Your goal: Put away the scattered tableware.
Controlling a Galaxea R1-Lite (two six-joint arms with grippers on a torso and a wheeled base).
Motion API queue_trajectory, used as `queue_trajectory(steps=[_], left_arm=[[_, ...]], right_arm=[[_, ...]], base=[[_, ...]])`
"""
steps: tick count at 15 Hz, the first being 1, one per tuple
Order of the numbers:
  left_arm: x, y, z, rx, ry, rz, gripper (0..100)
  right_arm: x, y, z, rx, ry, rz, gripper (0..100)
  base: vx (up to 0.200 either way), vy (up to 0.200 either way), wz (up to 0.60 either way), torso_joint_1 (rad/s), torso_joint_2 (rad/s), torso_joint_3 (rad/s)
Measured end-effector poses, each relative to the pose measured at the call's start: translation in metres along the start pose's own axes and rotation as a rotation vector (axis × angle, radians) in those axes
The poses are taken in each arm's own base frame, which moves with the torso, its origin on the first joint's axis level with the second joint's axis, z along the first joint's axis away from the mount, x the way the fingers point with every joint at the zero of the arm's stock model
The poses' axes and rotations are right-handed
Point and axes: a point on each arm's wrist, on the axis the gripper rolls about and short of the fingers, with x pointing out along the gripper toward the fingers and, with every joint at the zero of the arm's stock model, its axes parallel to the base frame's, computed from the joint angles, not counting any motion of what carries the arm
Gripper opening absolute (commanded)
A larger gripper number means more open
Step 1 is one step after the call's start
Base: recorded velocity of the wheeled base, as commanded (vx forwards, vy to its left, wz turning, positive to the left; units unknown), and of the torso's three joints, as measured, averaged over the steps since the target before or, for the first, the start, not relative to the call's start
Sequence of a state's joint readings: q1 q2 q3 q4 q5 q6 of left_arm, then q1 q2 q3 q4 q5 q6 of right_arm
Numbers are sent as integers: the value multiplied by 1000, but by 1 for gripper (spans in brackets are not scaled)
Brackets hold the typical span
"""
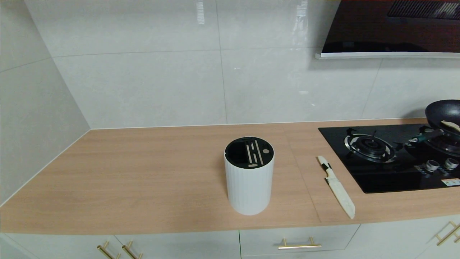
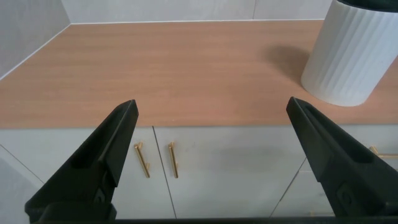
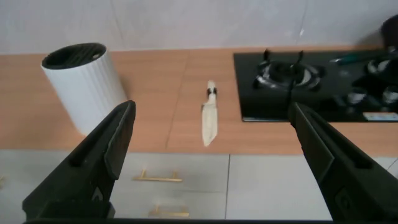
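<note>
Knife (image 1: 336, 187) lies flat on the wooden counter (image 1: 143, 172), to the right of the white ribbed holder (image 1: 248, 180) and well apart from it. You can see its cream handle, marked with a dark band, pointing toward the tiled wall, and its pale blade running toward the counter's front edge, with the tip just short of that edge. It sits between the holder and the black gas hob (image 1: 391, 158), nearer the hob than the holder.

The holder stands upright near the counter's front edge. Its black top is cut with several narrow slots on the right and has one wide open compartment on the left.

Your left gripper (image 2: 211, 107) has its fingers spread wide. It hangs out in front of the counter edge, to the left of the holder and lower than its base, facing the cabinet doors with their gold handles (image 2: 173, 159).

Your right gripper (image 3: 211, 109) is spread just as wide. It hangs in front of the counter on the holder's right, and the knife shows straight ahead between its two fingers, farther off on the counter.

Farther right than the holder, beyond the knife, a dark pan (image 1: 444, 113) rests on the hob's far burner, and a dark range hood (image 1: 391, 28) is mounted on the wall above it.
</note>
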State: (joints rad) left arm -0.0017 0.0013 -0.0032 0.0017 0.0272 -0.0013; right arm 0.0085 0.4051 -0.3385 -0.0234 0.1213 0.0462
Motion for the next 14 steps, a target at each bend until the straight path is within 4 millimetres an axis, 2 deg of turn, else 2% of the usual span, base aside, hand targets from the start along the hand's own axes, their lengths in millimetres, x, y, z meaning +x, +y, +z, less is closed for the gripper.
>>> queue_trajectory(steps=[3, 6, 8, 10, 12, 14], left_arm=[[0, 0, 0, 0, 0, 1, 100], [0, 0, 0, 0, 0, 0, 100], [0, 0, 0, 0, 0, 0, 100], [0, 0, 0, 0, 0, 0, 100], [0, 0, 0, 0, 0, 0, 100], [0, 0, 0, 0, 0, 0, 100]], right_arm=[[60, -4, 31, 31, 155, 46, 100], [136, -5, 39, 52, 324, 88, 100], [185, -4, 30, 55, 431, 111, 100], [227, -3, 13, 53, 509, 123, 100], [260, -2, -3, 39, 501, 111, 100], [289, -4, -28, -4, 530, 44, 100]], base=[[0, 0, 0, 0, 0, 0], [0, 0, 0, 0, 0, 0], [0, 0, 0, 0, 0, 0], [0, 0, 0, 0, 0, 0], [0, 0, 0, 0, 0, 0], [0, 0, 0, 0, 0, 0]])
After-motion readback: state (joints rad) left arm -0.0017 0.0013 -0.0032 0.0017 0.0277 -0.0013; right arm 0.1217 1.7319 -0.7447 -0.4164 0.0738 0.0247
